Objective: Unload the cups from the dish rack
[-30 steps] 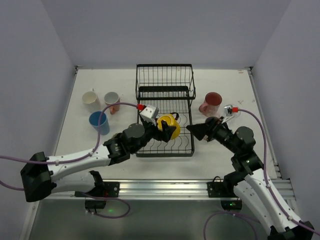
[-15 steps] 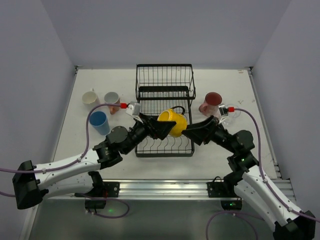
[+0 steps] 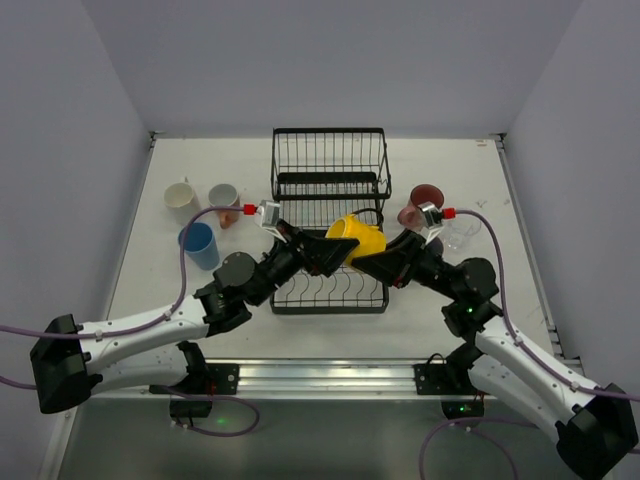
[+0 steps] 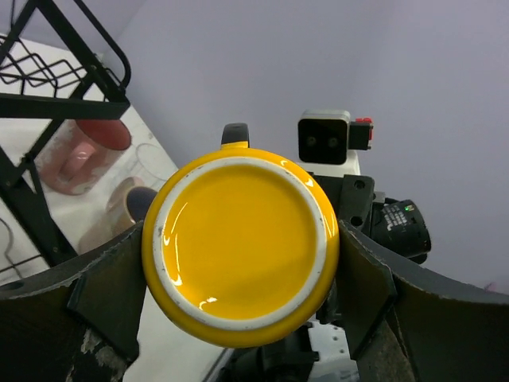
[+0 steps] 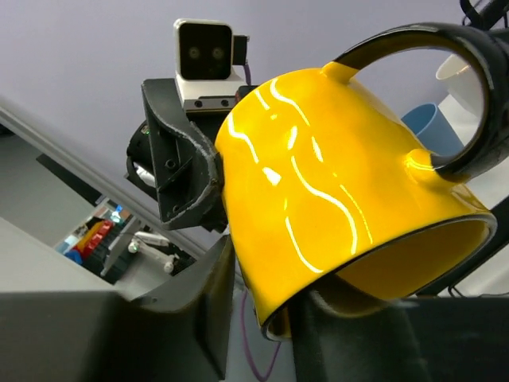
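We held the yellow mug [image 3: 357, 240] in the air high above the dish rack [image 3: 328, 180], our left gripper [image 3: 335, 254] clamped across its body near the base and our right gripper [image 3: 366, 264] pinching its rim, one finger inside, one outside.

I worked in a robotics lab cell: a white table [image 3: 450, 170] boxed in on three sides by plain lavender-grey walls [image 3: 330, 60], an aluminium mounting rail [image 3: 330, 378] along its near edge, purple cables [image 3: 182, 270] looping over the tabletop.
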{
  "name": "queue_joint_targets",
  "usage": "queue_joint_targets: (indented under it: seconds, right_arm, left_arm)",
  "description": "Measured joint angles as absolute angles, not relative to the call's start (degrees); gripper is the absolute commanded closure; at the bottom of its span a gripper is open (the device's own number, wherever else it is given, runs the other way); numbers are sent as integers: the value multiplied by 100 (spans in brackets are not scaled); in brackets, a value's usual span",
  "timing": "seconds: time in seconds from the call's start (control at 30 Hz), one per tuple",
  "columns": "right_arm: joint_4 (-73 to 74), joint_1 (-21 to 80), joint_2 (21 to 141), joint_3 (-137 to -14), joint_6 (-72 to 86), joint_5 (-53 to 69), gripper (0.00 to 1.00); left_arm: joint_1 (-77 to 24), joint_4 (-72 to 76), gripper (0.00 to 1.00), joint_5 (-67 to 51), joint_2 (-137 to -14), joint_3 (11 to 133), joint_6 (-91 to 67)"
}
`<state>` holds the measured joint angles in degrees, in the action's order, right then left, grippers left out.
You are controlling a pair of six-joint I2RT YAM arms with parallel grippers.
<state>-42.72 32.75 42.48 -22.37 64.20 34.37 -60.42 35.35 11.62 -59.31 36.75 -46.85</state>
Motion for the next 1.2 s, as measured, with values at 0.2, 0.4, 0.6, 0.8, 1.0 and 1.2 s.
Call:
queue_joint_targets:
  seconds: [0.2, 0.4, 0.6, 0.8, 1.0, 1.2]
  right_arm:
    - [-5013, 3446, 4134, -2239, 6464, 3247, 100]
    - [-2958, 3417, 3634, -2692, 5948, 2733, 100]
    - [183, 3404, 3564, -3968, 4936, 1658, 100]
    - [2685, 3057, 3476, -5238, 3929, -364, 100]
    - [3599, 1076, 3726, -5275, 3256, -1076, 100]
    - [3535, -224, 4713, -4661, 3002, -847, 100]
  left_arm:
    - [-6082, 3688, 0, 1015, -5767, 3675, -5142]
    - [-6082, 2676, 0, 1273, -4884, 3758, -4528]
    - [-6080, 1422, 0, 1914, -3942, 4110, -3852]
    - [-6077, -517, 0, 2443, -3345, 4602, -3170]
    - [-6077, -2314, 0, 2877, -3131, 4930, -2773]
    - [-6075, -3256, 0, 3177, -2853, 4571, -2689]
